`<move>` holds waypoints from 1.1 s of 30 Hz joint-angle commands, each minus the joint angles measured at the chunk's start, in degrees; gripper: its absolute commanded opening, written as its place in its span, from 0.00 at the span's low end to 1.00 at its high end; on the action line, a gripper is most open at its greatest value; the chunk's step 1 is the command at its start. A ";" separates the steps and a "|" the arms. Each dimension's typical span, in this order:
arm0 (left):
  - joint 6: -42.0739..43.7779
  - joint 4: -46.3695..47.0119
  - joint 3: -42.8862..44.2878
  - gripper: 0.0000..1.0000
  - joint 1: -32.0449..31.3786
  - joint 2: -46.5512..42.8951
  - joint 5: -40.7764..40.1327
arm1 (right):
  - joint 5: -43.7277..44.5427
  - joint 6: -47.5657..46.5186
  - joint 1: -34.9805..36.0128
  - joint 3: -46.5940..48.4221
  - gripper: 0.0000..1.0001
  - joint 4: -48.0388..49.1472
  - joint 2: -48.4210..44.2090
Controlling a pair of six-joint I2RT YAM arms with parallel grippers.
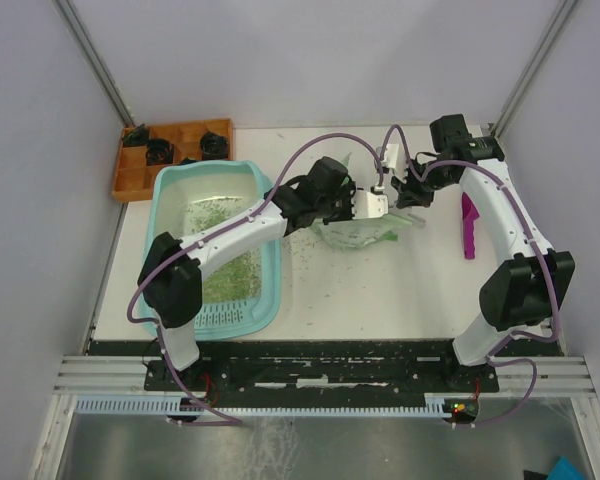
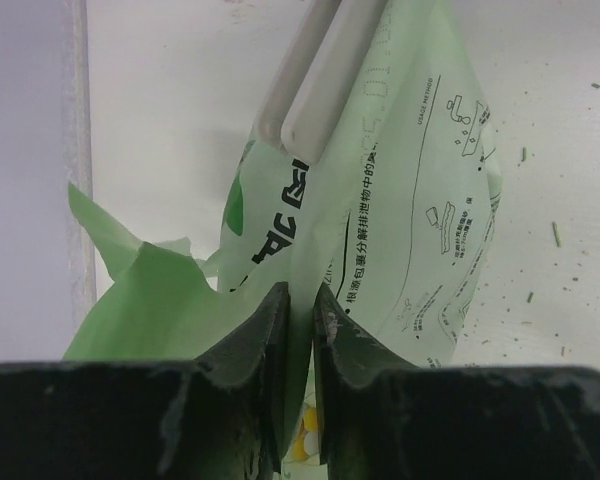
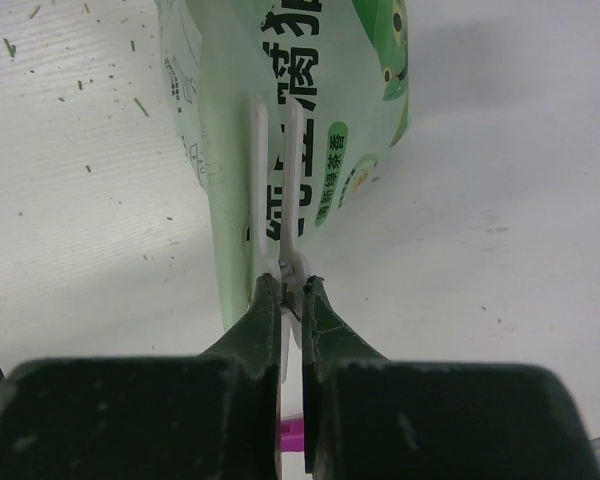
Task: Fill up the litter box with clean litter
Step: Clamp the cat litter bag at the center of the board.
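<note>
Top external view: we record the litter box [image 1: 225, 318] on the left half of the tabletop [image 1: 380, 300]. Its long axis runs from far edge to near edge, with the ribbed ledge at the near end and the left wall along the left edge. Litter [image 1: 230, 280] lies thinly on its floor, with stray granules on the tabletop. The left hand [image 2: 300, 295] pinches the green bag [image 2: 400, 230] at mid-tabletop; the right hand [image 3: 291, 285] pinches the white clip [image 3: 260, 180] on it. Bare surface separates the bag from the magenta scoop [image 1: 469, 225] near the right edge.
</note>
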 commanded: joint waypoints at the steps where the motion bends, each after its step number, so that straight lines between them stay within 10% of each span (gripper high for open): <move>1: 1.81 0.60 1.51 0.16 -0.29 -1.63 -0.17 | 2.18 1.32 -0.64 0.89 0.02 2.45 -2.74; 6: 1.27 0.96 1.64 0.04 -0.30 -2.54 -0.05 | 2.05 4.23 -4.05 -0.06 0.02 6.80 -5.48; 18: 0.34 1.32 -0.14 0.03 -0.40 -4.42 0.10 | -1.55 -9.87 -9.72 -1.71 0.02 -4.42 -10.95; 33: -1.96 2.18 -0.51 0.03 -0.90 -4.30 0.77 | -2.42 -12.43 -15.01 -19.35 0.02 8.27 -21.29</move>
